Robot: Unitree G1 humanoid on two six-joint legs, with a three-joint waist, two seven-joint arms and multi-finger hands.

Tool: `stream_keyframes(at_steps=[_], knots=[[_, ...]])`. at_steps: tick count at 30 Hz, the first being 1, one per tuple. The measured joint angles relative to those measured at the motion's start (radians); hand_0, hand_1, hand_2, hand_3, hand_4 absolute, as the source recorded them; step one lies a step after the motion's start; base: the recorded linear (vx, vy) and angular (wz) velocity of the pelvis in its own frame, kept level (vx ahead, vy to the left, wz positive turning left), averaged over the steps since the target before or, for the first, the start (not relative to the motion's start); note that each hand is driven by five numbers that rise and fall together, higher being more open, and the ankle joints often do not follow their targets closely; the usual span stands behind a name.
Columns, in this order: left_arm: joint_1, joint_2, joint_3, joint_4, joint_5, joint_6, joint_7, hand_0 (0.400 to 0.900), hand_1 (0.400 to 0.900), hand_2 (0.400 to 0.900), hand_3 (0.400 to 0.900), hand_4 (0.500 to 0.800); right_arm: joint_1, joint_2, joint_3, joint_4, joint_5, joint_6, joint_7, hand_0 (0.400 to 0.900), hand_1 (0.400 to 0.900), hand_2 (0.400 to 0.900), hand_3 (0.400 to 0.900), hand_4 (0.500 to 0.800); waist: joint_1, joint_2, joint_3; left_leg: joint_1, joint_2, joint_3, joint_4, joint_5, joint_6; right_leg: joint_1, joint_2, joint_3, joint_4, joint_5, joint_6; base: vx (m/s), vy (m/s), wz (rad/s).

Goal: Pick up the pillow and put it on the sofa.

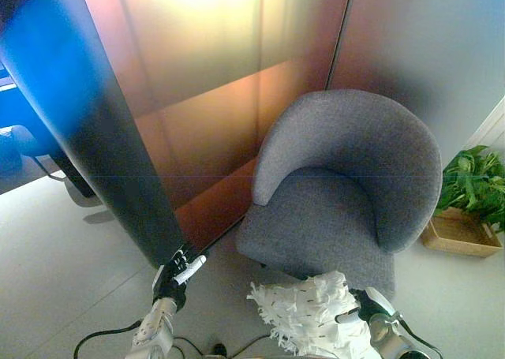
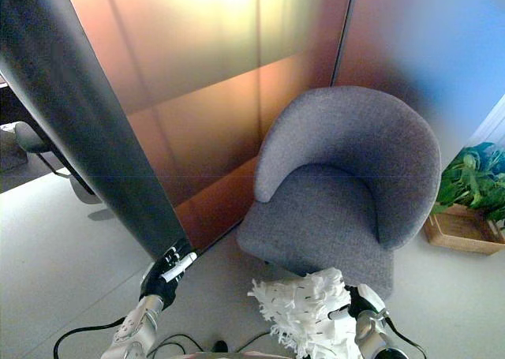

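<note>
The pillow (image 1: 309, 317) is white and shaggy with a fringed edge. It is low at the bottom of the view, just in front of the sofa. The sofa (image 1: 339, 185) is a grey round-backed armchair with a bare seat. My right hand (image 1: 364, 306) is at the pillow's right side, fingers spread. My left hand (image 1: 178, 274) hangs at the lower left, well apart from the pillow, fingers spread and holding nothing. In the right eye view the pillow (image 2: 308, 313) and both hands, left (image 2: 164, 275) and right (image 2: 357, 305), show the same way.
A tall glass partition with a dark frame post (image 1: 102, 138) stands left of the sofa. A green plant in a wooden box (image 1: 465, 213) sits on the floor at the right. An office chair base (image 1: 83, 195) shows at the far left.
</note>
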State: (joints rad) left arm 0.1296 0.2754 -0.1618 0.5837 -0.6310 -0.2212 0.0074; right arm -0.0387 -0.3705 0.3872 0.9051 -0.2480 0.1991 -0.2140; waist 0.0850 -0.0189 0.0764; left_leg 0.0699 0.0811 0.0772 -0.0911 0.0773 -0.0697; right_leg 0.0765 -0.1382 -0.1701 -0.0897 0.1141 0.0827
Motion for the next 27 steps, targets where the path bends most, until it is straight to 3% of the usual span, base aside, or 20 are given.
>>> stream_keyframes(at_steps=[17, 24, 27], knots=[[-0.010, 0.003, -0.018, -0.001, -0.004, 0.001, 0.007, 0.900, 0.900, 0.900, 0.900, 0.800, -0.074, -0.002, 0.001, 0.100, 0.028, -0.011, -0.029, 0.900, 0.900, 0.900, 0.900, 0.800, 0.000, 0.025, 0.072, -0.030, 0.000, 0.001, 0.002, 0.002, 0.002, -0.039, 0.000, 0.003, 0.002, 0.002, 0.001, -0.06, -0.004, 0.00], [-0.171, 0.006, -0.061, -0.002, -0.045, -0.002, 0.032, 0.900, 0.900, 0.900, 0.900, 0.800, -0.322, -0.027, 0.002, 0.175, 0.100, -0.004, -0.069, 0.900, 0.900, 0.900, 0.900, 0.800, 0.001, 0.064, 0.207, -0.117, -0.001, 0.001, 0.012, 0.037, 0.006, -0.118, 0.000, 0.006, 0.004, 0.036, -0.002, -0.20, 0.014, -0.01], [-0.232, 0.005, -0.065, -0.006, -0.053, -0.024, 0.049, 0.900, 0.900, 0.900, 0.900, 0.800, -0.398, -0.037, 0.006, 0.174, 0.112, -0.004, -0.097, 0.900, 0.900, 0.900, 0.900, 0.800, 0.001, 0.087, 0.259, -0.124, -0.001, 0.000, 0.012, 0.040, 0.005, -0.125, 0.001, 0.006, 0.004, 0.040, -0.004, -0.06, 0.006, 0.01]])
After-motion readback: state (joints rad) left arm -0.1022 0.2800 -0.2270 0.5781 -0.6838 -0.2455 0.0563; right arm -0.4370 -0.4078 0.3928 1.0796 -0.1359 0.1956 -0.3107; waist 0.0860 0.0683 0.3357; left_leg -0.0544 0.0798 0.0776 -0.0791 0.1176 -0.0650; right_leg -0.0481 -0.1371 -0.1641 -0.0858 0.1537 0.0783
